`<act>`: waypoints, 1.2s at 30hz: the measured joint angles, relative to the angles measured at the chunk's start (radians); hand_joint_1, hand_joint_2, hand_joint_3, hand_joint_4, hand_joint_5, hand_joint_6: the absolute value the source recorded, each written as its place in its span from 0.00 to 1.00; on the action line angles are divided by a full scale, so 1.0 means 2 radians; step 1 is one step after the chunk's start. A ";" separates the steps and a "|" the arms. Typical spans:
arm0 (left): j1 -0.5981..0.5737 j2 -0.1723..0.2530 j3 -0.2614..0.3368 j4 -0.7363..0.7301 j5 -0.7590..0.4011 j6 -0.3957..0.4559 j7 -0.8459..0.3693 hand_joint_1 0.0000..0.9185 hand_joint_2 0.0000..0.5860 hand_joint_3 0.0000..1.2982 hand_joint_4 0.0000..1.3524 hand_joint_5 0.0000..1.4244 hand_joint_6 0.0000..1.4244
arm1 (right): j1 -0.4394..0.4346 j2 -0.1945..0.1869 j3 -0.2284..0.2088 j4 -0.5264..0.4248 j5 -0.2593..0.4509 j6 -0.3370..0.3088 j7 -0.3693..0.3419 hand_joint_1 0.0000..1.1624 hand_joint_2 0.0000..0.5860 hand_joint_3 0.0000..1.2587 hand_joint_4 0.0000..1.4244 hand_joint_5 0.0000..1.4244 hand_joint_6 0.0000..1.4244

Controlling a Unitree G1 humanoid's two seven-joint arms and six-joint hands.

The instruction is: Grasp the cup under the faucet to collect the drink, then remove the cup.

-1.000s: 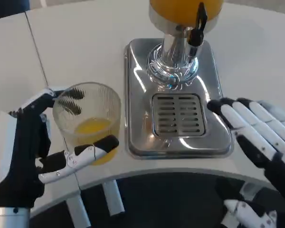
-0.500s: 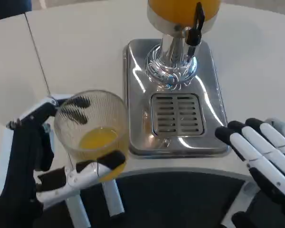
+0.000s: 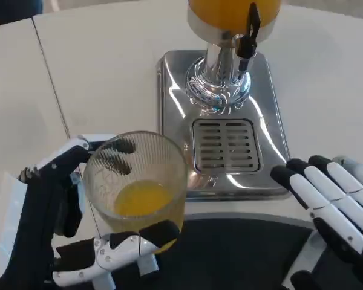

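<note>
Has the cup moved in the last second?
Yes. The cup, held by the left hand, has come nearer the camera and toward the drip tray's front corner.

Cup [image 3: 136, 187]: clear ribbed glass, upright, a shallow pool of orange drink at the bottom. Sits at 7 o'clock from the faucet [image 3: 249, 33], well apart from it, off the drip tray [image 3: 224, 145], over the desk's [image 3: 109, 72] near edge. Faucet: black lever on the dispenser's orange-filled tank [image 3: 230, 9], above the silver tray's slotted grate.
</note>
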 measured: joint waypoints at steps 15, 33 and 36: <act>0.035 -0.007 0.012 0.000 -0.004 -0.044 -0.015 0.83 0.00 0.88 0.91 1.00 1.00 | -0.004 0.004 0.025 -0.013 -0.007 0.023 0.000 0.07 0.89 0.00 0.00 0.00 0.00; 0.029 -0.019 0.000 0.000 0.007 -0.046 -0.032 0.83 0.00 0.88 0.91 1.00 1.00 | 0.007 0.029 0.092 -0.034 -0.044 0.018 -0.005 0.05 0.93 0.00 0.00 0.00 0.00; 0.028 -0.023 0.000 0.000 0.007 -0.047 -0.032 0.83 0.00 0.88 0.91 1.00 1.00 | 0.008 0.030 0.094 -0.032 -0.045 0.018 -0.010 0.05 0.93 0.00 0.00 0.00 0.00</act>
